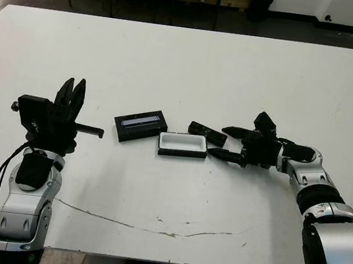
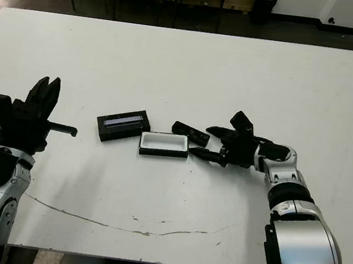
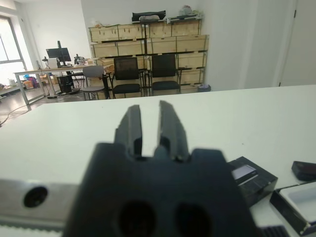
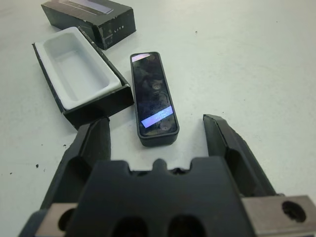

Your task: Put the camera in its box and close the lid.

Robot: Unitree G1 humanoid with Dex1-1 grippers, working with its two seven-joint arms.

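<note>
We are reading the glossy camera [image 4: 153, 98], at 3 o'clock of the box [image 4: 79, 74], as stiff, light, slippery: our open right hand [image 4: 157, 132] should be pinching its long sides mid-length, left hand [image 1: 70, 95] near-closed, empty.

On the lid [image 4: 91, 17], the black side wall turned toward the right wrist camera carries small pale capital letters; they look like "LIFE", though the print is too tiny to be sure. The camera [image 4: 153, 98] shows a bluish-white patch at its end nearest the gripper with faint marks on it that cannot be read. Nothing else bears readable text.
</note>
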